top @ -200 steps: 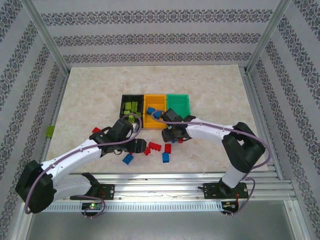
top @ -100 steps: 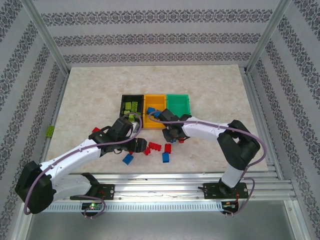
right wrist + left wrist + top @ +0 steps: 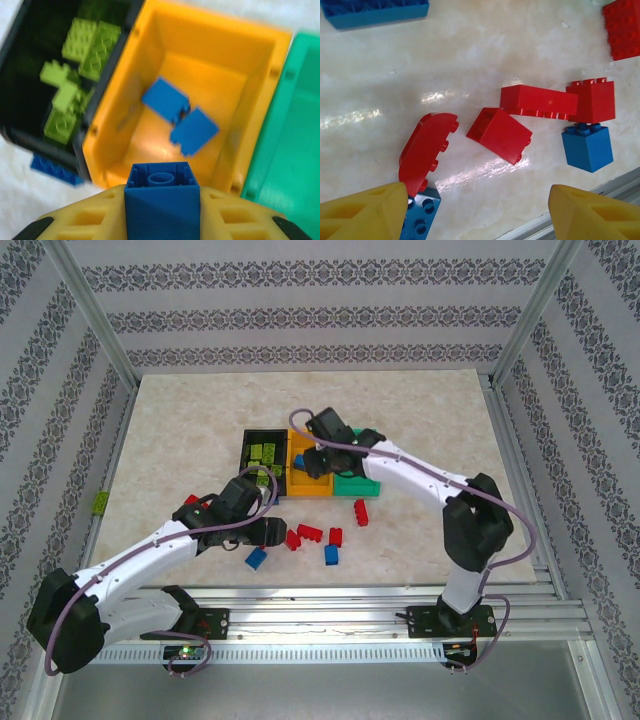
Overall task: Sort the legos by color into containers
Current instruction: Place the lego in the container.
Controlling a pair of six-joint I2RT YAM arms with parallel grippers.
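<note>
My right gripper (image 3: 316, 458) hangs over the orange bin (image 3: 300, 490), shut on a blue brick (image 3: 162, 200). Below it, two blue bricks (image 3: 180, 117) lie in the orange bin (image 3: 215, 55). The black bin (image 3: 247, 445) holds several lime green bricks (image 3: 75, 75). The green bin (image 3: 365, 440) stands to the right. My left gripper (image 3: 480, 215) is open low over the table, its yellow fingers (image 3: 365, 212) either side of bare tabletop. Just ahead of it lie red bricks (image 3: 500, 134) and a blue cube (image 3: 587, 147). Its left finger overlaps another blue brick (image 3: 422, 217).
Loose red bricks (image 3: 336, 536) and blue bricks (image 3: 331, 555) are scattered in front of the bins. One red brick (image 3: 361, 512) lies nearer the green bin, another (image 3: 192, 500) beside the left arm. A blue brick (image 3: 52, 167) lies against the black bin's outside. A metal rail (image 3: 340, 590) borders the table's near edge.
My right gripper rose from the table beside the red bricks and swung back over the orange bin, carrying the blue brick. The left gripper shifted slightly to the left.
</note>
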